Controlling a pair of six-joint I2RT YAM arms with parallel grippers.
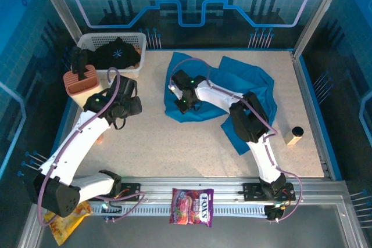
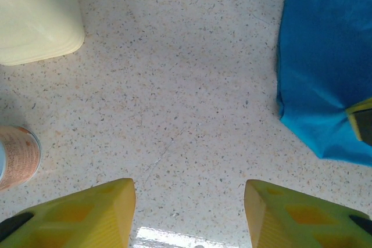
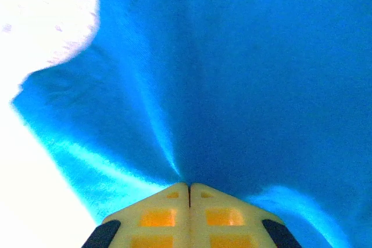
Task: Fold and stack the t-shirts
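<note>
- The right end effector (image 3: 189, 189) has its tips pressed together on a raised ridge of the plain teal-blue cloth t-shirt (image 3: 232, 74), pinching it near the shirt's left edge.
- That shirt lies crumpled and unfolded on the speckled pale surface (image 1: 174, 143), centre-right of the top view. The black cloth t-shirt with a pale starburst print (image 1: 118, 52) sits in the white plastic basket (image 1: 87, 40), upper left.
- The left end effector (image 2: 189, 201) hovers spread over bare surface, holding nothing.
- Judged step: first grip for laying the teal shirt flat. Next the pinched edge needs drawing back inward over the shirt, with the left end effector staying where it is.
- Whether hem, sleeve or collar is pinched cannot be told, and the right arm covers the shirt's middle.
</note>
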